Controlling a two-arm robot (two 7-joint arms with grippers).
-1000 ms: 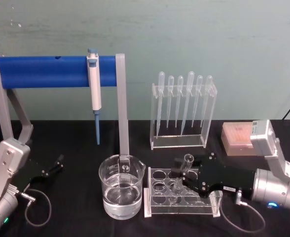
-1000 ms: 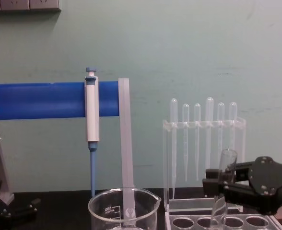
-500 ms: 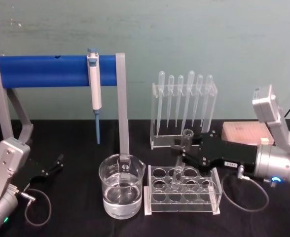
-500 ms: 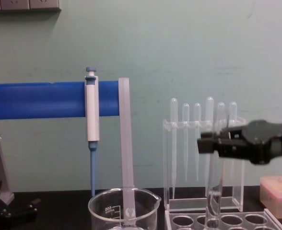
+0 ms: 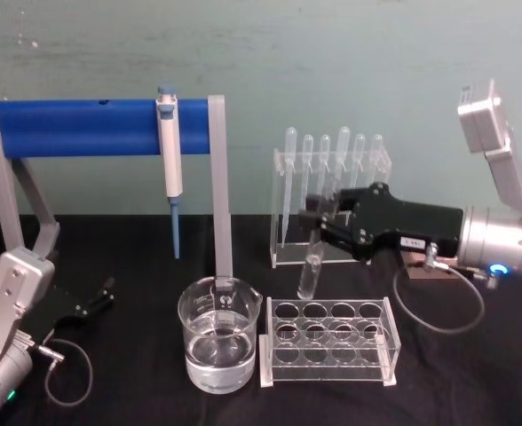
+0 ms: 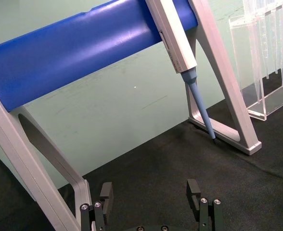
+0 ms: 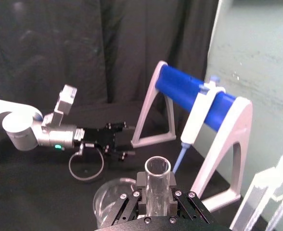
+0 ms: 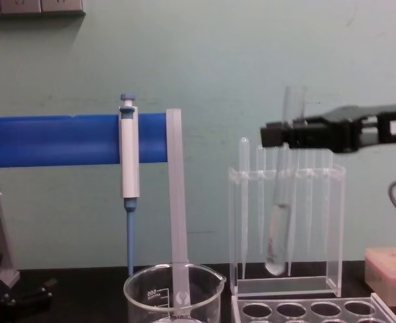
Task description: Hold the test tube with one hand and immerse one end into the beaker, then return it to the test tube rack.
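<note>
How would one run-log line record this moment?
right hand: shut on test tube | test tube: slightly tilted, above rack | beaker: not yet reached | left hand: open, parked left

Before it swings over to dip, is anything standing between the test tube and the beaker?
Nothing visible does. The right gripper holds the test tube clear above the rack; the beaker sits lower to its left, mouth open. The left gripper rests far left.

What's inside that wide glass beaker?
Clear liquid fills the lower part of the beaker, nothing else; nothing is hidden. The test tube hangs outside it, held by the right tool.
</note>
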